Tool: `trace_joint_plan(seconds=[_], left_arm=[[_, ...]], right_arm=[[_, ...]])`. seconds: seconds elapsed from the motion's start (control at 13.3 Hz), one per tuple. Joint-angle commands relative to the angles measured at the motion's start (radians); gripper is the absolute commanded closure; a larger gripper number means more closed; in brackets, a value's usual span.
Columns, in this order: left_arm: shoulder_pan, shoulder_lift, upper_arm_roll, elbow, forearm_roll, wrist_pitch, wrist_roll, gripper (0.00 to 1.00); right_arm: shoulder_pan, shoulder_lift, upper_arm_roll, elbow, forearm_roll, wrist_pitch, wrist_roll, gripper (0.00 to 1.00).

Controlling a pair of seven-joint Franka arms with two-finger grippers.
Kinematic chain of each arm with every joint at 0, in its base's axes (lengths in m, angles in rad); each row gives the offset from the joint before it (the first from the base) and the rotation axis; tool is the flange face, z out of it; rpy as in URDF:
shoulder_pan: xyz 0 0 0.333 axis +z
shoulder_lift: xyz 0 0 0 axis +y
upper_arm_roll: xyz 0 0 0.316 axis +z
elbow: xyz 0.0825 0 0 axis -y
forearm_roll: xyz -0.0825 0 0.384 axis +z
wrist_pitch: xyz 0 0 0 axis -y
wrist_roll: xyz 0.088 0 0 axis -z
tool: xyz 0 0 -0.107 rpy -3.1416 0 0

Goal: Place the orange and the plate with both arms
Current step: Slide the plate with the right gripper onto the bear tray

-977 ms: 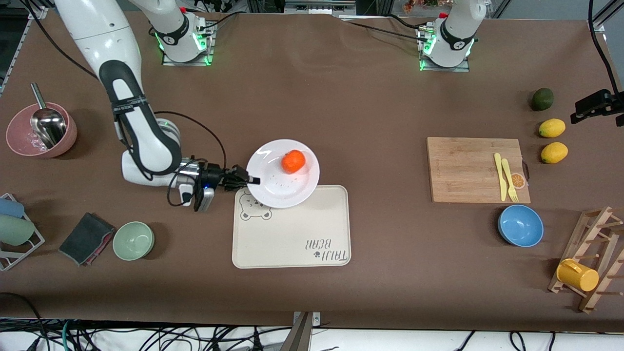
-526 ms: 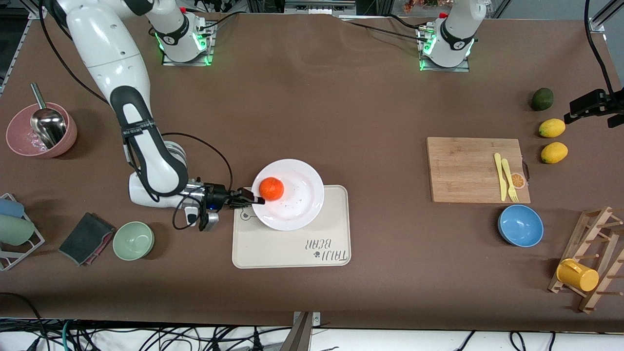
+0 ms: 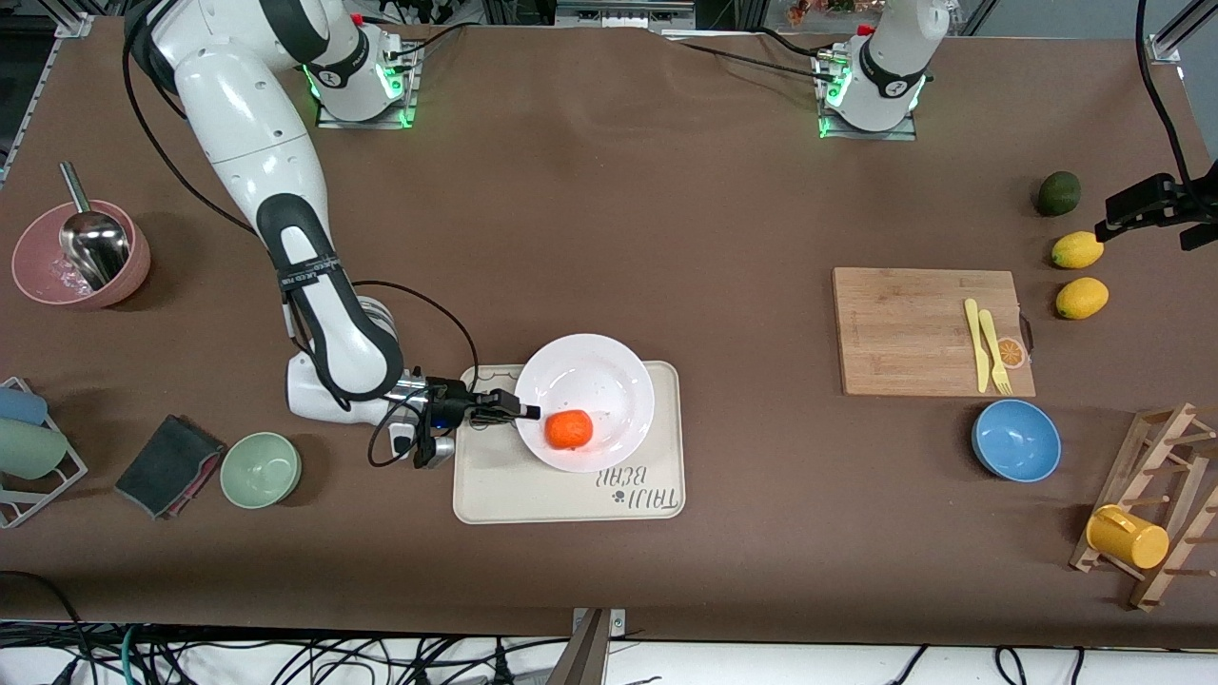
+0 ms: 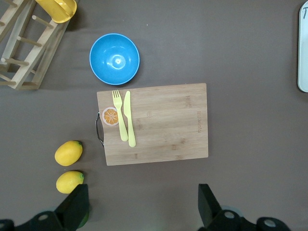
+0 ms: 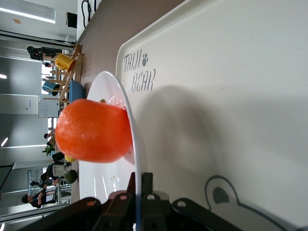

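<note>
Brown tabletop (image 3: 666, 219) carrying a cream bear-print tray (image 3: 533, 490) near the edge closest to the front camera. Right gripper (image 3: 529, 412), reaching in low from the right arm's end, is clamped on the rim of the white plate (image 3: 609, 376); the right wrist view shows its fingers (image 5: 144, 185) pinched together on the thin rim, with the plate raised above the tray surface. The plate hangs over the part of the tray farther from the front camera. The orange (image 3: 569, 429) rests in the plate, against the portion of the rim nearest that camera and close to the gripped edge.

Left gripper (image 4: 142, 204), its fingers spread wide apart and holding nothing, waits high over the left arm's end of the tabletop, above a wooden cutting board (image 3: 904, 333) that bears a yellow knife and fork (image 3: 988, 346). Beside the board lie two lemons (image 3: 1078, 250), with a dark green fruit (image 3: 1058, 193) farther from the front camera; a blue bowl (image 3: 1016, 440) sits nearer to that camera than the board. Toward the right arm's end stand a pink bowl (image 3: 38, 276) holding a metal scoop and a green bowl (image 3: 261, 469).
</note>
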Motion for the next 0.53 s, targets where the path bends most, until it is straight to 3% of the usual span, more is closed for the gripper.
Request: trace_joint_plan(seconds=[0.0,0.38,0.45], left_arm=[[-0.004,-0.002,-0.001,0.019,-0.017,-0.022,-0.009,0.0],[-0.004,-0.005,-0.004,0.019,-0.037,-0.022,-0.01,0.0],[-0.004,-0.005,-0.019,0.019,-0.037,-0.022,-0.011,0.0]], right_arm=[[-0.01,0.039,0.001,0.053,-0.054,-0.004,0.003,1.0],[-0.015,0.078,-0.002,0.135,-0.08,0.023,0.005,1.0],[-0.014,0.078,-0.002,0.135,-0.08,0.023,0.006,0.71]])
